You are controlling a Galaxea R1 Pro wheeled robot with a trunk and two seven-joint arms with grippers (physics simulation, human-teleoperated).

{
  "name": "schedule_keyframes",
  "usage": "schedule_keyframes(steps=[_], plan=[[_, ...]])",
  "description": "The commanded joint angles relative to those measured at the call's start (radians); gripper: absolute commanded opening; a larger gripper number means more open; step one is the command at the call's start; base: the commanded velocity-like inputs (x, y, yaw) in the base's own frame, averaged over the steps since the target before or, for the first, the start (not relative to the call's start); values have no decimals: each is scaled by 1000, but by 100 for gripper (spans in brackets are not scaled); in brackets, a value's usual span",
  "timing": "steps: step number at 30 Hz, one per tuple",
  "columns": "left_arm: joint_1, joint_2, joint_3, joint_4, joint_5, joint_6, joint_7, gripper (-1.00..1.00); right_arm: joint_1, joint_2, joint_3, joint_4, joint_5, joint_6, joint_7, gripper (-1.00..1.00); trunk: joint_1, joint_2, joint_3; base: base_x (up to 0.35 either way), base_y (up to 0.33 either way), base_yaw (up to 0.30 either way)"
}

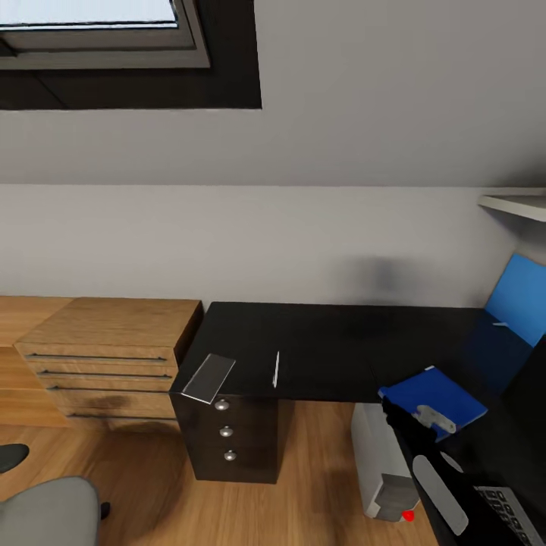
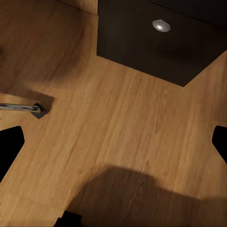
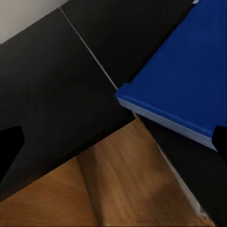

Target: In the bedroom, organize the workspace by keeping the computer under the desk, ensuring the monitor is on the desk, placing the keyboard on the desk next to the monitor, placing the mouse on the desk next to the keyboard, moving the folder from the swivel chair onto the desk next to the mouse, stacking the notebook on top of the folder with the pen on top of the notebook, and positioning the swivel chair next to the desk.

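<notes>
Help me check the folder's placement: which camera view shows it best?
The head view: the whole folder lies on the desk, its corner by the inner edge. The right wrist view shows one corner close up, with its white edge. The left wrist view faces floor and drawers.

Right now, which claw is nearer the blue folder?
Right. The right claw sits over the folder at the desk corner. The left claw hangs over wood floor beside the drawer unit.
</notes>
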Motion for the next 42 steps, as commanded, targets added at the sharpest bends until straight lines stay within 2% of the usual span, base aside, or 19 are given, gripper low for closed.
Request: schedule_keyframes(steps=[1, 2, 3, 4, 5, 7, 8, 11, 17, 25, 27, 28, 30, 31, 32, 33, 36, 38, 42], plan=[[-1, 0, -4, 2, 11, -3, -7, 100, -1, -1, 25, 0, -5, -4, -8, 100, -4, 6, 2, 0, 0, 0], [-1, 0, -5, 2, 10, -2, -7, 100, -1, -1, 44, 0, -2, -4, -8, 100, -8, 13, 5, 0, 0, 0], [-1, 0, -6, 2, 9, -2, -7, 100, -1, 0, 86, 2, 4, -4, -9, 100, -11, 20, 8, 0, 0, 0], [-1, 0, -6, 2, 9, -1, -6, 100, -1, 1, 108, 3, 6, -4, -9, 100, -15, 27, 11, 0, 0, 0], [-1, 0, -8, 2, 8, -1, -6, 100, -1, 5, 153, 5, 10, -5, -9, 100, -19, 34, 14, 0, 0, 0], [-1, 0, -9, 2, 7, 0, -6, 100, -1, 12, 198, 8, 13, -5, -9, 100, -27, 48, 21, 0, 0, 0], [-1, 0, -11, 1, 5, 0, -7, 100, -1, 20, 239, 16, 17, -5, -10, 100, -31, 55, 24, 0, 0, 0], [-1, 0, -13, 0, 2, 1, -8, 100, -1, 34, 297, 50, 22, -8, -10, 100, -42, 76, 33, 0, 0, 0], [-1, -4, -17, -15, -1, 2, -11, 100, -1, 64, 339, 141, 29, -16, -6, 100, -65, 118, 52, 0, 0, 0], [-1, -4, -21, -112, -3, 12, -13, 100, -1, 117, 384, 283, 92, -57, 11, 100, -96, 174, 77, 0, 0, 0], [-1, -3, -21, -154, -3, 39, -13, 100, -1, 142, 401, 356, 102, -89, 27, 100, -103, 188, 83, 0, 0, 0], [-1, -3, -21, -186, -3, 75, -12, 100, -1, 159, 410, 410, 106, -117, 42, 100, -107, 195, 86, 0, 0, 0], [-1, -2, -21, -224, -3, 125, -11, 100, -1, 174, 416, 466, 109, -149, 61, 100, -115, 209, 93, 0, 0, 0], [-1, -2, -21, -246, -3, 155, -10, 100, -1, 180, 418, 491, 109, -165, 72, 100, -119, 216, 96, 0, 0, 0], [-1, 0, -22, -293, -3, 221, -9, 100, -1, 191, 421, 533, 111, -193, 96, 100, -123, 223, 99, 0, 0, 0], [-1, 1, -21, -318, -3, 255, -9, 100, -1, 195, 422, 550, 111, -205, 107, 100, -126, 230, 102, 0, 0, 0], [1, -16, -19, -324, -7, 244, -15, 100, 2, 209, 440, 566, 128, -210, 107, 100, -138, 251, 111, 0, 0, 0], [1, -26, -19, -324, -7, 244, -15, 100, 2, 209, 445, 573, 132, -210, 107, 100, -145, 265, 118, 0, 0, 0], [1, -23, -19, -320, -9, 242, -15, 100, 2, 208, 446, 583, 131, -211, 107, 100, -161, 293, 130, 0, 0, 0]])
